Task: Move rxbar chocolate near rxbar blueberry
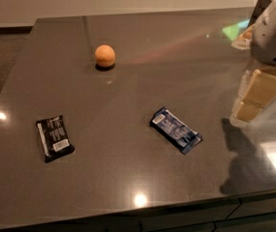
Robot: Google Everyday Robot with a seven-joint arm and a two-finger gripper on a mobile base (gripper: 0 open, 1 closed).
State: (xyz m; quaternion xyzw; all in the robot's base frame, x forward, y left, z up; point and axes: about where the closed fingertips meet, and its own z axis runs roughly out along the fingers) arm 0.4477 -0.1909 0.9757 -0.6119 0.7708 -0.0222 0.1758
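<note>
The rxbar chocolate (54, 137), a flat black-wrapped bar with white lettering and a small white label patch, lies on the dark table at the front left. The rxbar blueberry (176, 129), a flat blue-wrapped bar, lies at an angle near the middle front, about a third of the table's width to the right of the black bar. My gripper (254, 97), with cream-coloured parts under a white arm housing (273, 33), hangs above the table's right side. It is right of the blue bar, far from the black bar, and holds nothing that I can see.
An orange ball-like fruit (105, 55) sits on the far left-middle of the table (128, 178). The table's front edge runs along the bottom, with cabinet fronts below. Ceiling lights glare off the tabletop.
</note>
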